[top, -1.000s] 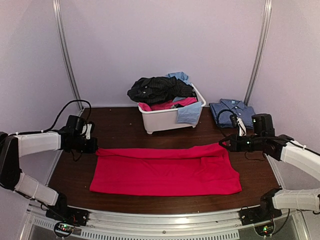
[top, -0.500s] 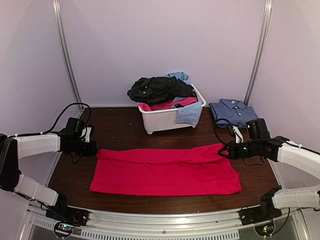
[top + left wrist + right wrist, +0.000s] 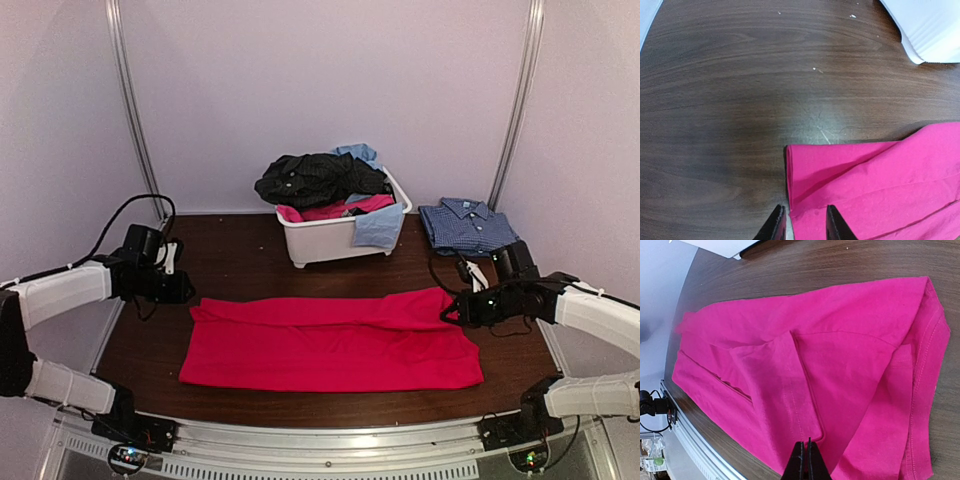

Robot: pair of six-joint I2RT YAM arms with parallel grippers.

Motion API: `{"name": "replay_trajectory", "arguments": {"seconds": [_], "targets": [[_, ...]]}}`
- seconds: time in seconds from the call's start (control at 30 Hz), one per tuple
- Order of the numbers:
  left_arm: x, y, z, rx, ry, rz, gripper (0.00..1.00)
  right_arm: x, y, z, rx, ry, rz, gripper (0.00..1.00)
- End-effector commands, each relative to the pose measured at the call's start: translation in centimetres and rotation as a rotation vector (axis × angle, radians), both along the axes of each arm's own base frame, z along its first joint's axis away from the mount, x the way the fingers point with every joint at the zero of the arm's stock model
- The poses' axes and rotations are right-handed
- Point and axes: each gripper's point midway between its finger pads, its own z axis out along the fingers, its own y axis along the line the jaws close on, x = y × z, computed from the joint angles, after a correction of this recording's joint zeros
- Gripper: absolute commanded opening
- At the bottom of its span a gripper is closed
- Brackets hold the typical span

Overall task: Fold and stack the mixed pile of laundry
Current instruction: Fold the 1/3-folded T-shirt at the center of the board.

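At pink-red garment (image 3: 330, 340) corner, left tool (image 3: 804, 223) newly parted

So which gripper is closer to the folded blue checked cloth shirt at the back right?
Right. The right gripper is in front of the blue checked shirt, at the right edge of the bright pink cloth garment; the left gripper is far off at its left edge.
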Motion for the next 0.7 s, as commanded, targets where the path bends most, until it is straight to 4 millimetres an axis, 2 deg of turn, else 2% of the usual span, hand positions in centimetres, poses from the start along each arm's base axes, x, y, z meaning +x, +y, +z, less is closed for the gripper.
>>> {"name": "replay_trajectory", "arguments": {"seconds": [0.0, 0.13, 0.27, 0.37, 0.5, 0.6, 0.67], "targets": [[2.2, -1.2, 0.8, -0.047, -0.024, -0.024, 0.3, 0.2, -1.2, -0.1, -0.035, 0.031, -0.09, 0.0], [2.7, -2.9, -1.2, -0.059, 0.068, -0.066, 0.29, 0.2, -1.9, -0.2, -0.037, 0.051, -0.156, 0.0], [0.4, -3.5, -3.8, -0.026, 0.21, -0.078, 0.21, -0.1, -2.1, -0.4, -0.018, 0.075, -0.197, 0.0], [-2.3, -3.5, -5.1, -0.023, 0.285, -0.067, 0.17, -0.4, -3.1, -0.5, -0.056, 0.086, -0.23, 0.0], [-5.0, -2.7, -6.4, -0.013, 0.372, -0.029, 0.1, -1.4, -2.5, -1.4, -0.026, 0.136, -0.206, 0.0], [-5.7, -2.0, -6.9, 0.015, 0.398, 0.007, 0.1, -2.8, -1.5, -3.0, 0.019, 0.2, -0.161, 0.0], [-5.3, -1.5, -6.6, 0.042, 0.389, 0.035, 0.1, -3.5, -1.1, -3.5, 0.034, 0.216, -0.132, 0.0]]}}
